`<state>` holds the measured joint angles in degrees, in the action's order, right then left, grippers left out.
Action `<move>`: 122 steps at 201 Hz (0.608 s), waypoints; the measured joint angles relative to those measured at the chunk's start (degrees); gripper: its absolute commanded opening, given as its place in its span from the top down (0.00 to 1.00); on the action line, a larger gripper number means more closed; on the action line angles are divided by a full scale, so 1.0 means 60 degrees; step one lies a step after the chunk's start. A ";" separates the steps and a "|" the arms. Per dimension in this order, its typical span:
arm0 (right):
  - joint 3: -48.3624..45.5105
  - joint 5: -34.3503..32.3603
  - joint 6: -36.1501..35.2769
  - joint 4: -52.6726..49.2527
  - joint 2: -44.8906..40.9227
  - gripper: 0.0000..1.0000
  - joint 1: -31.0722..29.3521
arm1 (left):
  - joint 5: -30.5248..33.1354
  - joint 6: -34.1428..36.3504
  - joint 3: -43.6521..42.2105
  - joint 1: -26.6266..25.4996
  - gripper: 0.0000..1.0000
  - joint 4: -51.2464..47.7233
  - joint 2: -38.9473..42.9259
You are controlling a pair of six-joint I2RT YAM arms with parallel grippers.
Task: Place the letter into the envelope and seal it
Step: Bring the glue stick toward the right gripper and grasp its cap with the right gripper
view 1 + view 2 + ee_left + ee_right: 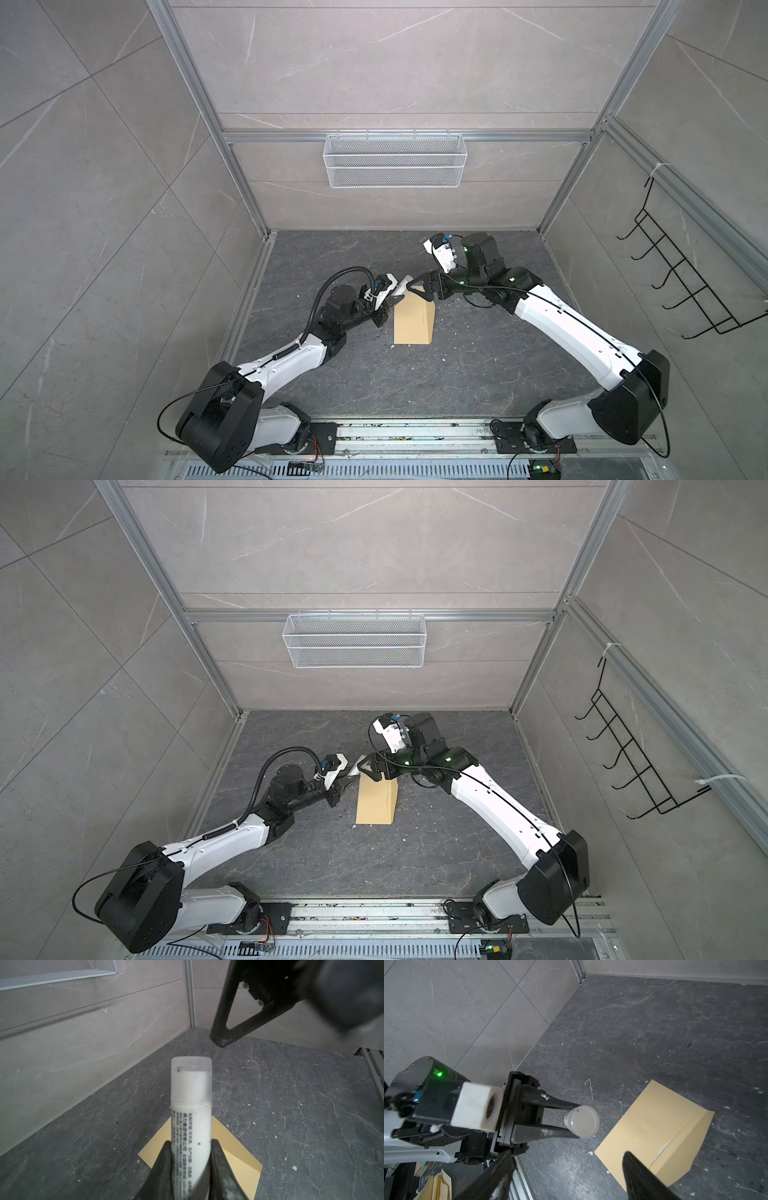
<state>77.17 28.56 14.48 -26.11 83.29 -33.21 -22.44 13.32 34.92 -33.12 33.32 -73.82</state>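
With the left gripper (191, 1142) pinching the glue stick (190, 1118), the spread right gripper (568, 1153) may catch its cap (191, 1076) askew, tilting it.

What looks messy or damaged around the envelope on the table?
Two things. The envelope has a ragged whitish streak along a fold line near one end, either a tear or dried glue; I cannot tell which. Small white flecks are strewn over the dark table around it, like scraps or crumbs.
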 measured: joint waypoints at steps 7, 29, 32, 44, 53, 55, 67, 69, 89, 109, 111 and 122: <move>0.0066 -0.0004 0.0022 -0.0047 0.0106 0.28 -0.0018 | -0.0069 0.0080 -0.0051 -0.0007 1.00 0.0058 0.0015; 0.0204 0.0000 0.0098 -0.0066 0.0342 0.41 -0.0029 | -0.0219 0.0299 -0.0204 -0.0029 1.00 0.0200 0.0040; 0.0226 0.0004 0.0102 -0.0073 0.0379 0.41 -0.0029 | -0.0255 0.0324 -0.0229 -0.0033 1.00 0.0240 0.0044; 0.0313 0.0025 0.0149 -0.0117 0.0503 0.44 -0.0036 | -0.0313 0.0390 -0.0295 -0.0047 1.00 0.0306 0.0051; 0.0368 0.0066 0.0193 -0.0124 0.0601 0.46 -0.0047 | -0.0331 0.0426 -0.0317 -0.0058 1.00 0.0317 0.0051; 0.0382 0.0073 0.0208 -0.0127 0.0619 0.46 -0.0047 | -0.0335 0.0430 -0.0317 -0.0058 1.00 0.0321 0.0051; 0.0448 0.0120 0.0226 -0.0142 0.0725 0.48 -0.0069 | -0.0346 0.0474 -0.0328 -0.0066 1.00 0.0353 0.0051; 0.0459 0.0131 0.0229 -0.0149 0.0736 0.48 -0.0073 | -0.0350 0.0477 -0.0331 -0.0066 1.00 0.0364 0.0051; 0.0572 0.0171 0.0233 -0.0200 0.0874 0.57 -0.0117 | -0.0361 0.0543 -0.0346 -0.0066 1.00 0.0455 0.0055; 0.0641 0.0215 0.0251 -0.0226 0.0994 0.67 -0.0153 | -0.0361 0.0576 -0.0346 -0.0066 1.00 0.0463 0.0062; 0.0645 0.0215 0.0266 -0.0226 0.1009 0.69 -0.0153 | -0.0361 0.0579 -0.0346 -0.0066 1.00 0.0463 0.0062; 0.0648 0.0208 0.0240 -0.0240 0.1060 0.75 -0.0160 | -0.0364 0.0612 -0.0346 -0.0066 1.00 0.0452 0.0066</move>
<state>81.06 29.80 15.92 -27.55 89.65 -34.17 -24.62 16.99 32.84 -33.52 36.03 -73.43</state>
